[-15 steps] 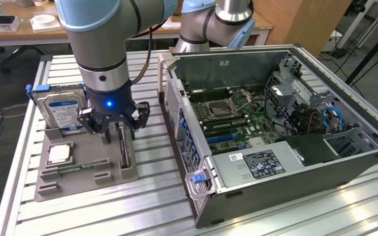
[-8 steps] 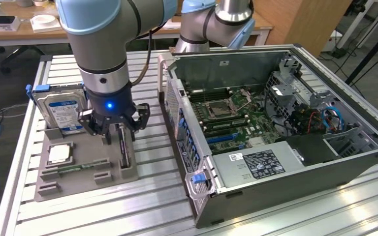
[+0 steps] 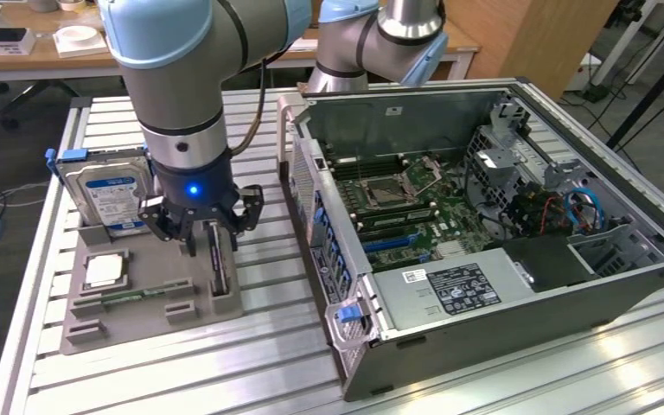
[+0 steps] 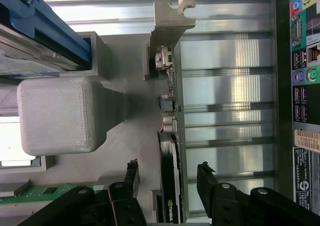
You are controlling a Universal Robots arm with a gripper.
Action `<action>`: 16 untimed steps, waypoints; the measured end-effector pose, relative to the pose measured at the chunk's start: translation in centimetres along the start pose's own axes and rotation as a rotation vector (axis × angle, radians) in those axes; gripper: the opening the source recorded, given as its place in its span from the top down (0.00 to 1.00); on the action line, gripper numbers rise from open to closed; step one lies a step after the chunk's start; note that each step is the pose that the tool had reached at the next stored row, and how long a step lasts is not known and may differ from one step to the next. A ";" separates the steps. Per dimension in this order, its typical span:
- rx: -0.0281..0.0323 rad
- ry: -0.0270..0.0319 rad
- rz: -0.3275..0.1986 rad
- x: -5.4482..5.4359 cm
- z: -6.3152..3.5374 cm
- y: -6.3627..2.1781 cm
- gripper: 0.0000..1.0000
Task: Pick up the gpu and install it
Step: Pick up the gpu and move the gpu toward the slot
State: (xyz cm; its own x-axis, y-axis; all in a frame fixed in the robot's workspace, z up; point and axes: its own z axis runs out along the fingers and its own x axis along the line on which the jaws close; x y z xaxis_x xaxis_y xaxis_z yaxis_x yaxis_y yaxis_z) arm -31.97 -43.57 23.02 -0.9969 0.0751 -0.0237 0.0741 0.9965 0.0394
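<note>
The gpu (image 3: pixel 218 270) is a slim dark card standing on edge in a slot of the grey holder (image 3: pixel 136 322), at the exterior view's left. In the wrist view the gpu (image 4: pixel 169 191) appears edge-on, with its silvery bracket (image 4: pixel 170 16) at the far end. My gripper (image 3: pixel 210 235) hangs straight over the card, open. Its black fingers (image 4: pixel 131 175) sit one on each side of the card's edge, with a gap between each finger and the card. The open computer case (image 3: pixel 563 285) lies on its side at the exterior view's right, its motherboard (image 3: pixel 407 216) exposed.
A silver hard drive (image 3: pixel 107 194) with a blue label stands in the holder behind the card. A square chip (image 3: pixel 104 271) and a green memory strip (image 3: pixel 124 298) lie in the holder too. A grey holder post (image 4: pixel 57 116) rises close beside the gripper. The case's rear ports (image 4: pixel 305 85) face the holder.
</note>
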 end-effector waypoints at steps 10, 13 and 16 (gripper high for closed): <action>0.0000 0.0000 0.000 0.0 0.09 0.00 0.41; 0.0001 0.0000 0.000 0.0 0.09 0.00 0.41; 0.0000 -0.0001 0.000 0.0 0.09 0.00 0.41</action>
State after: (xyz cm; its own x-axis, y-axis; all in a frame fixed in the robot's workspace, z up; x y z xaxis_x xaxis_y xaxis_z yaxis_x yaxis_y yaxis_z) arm -31.97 -43.56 22.93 -0.9969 0.0751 -0.0237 0.0742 0.9965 0.0393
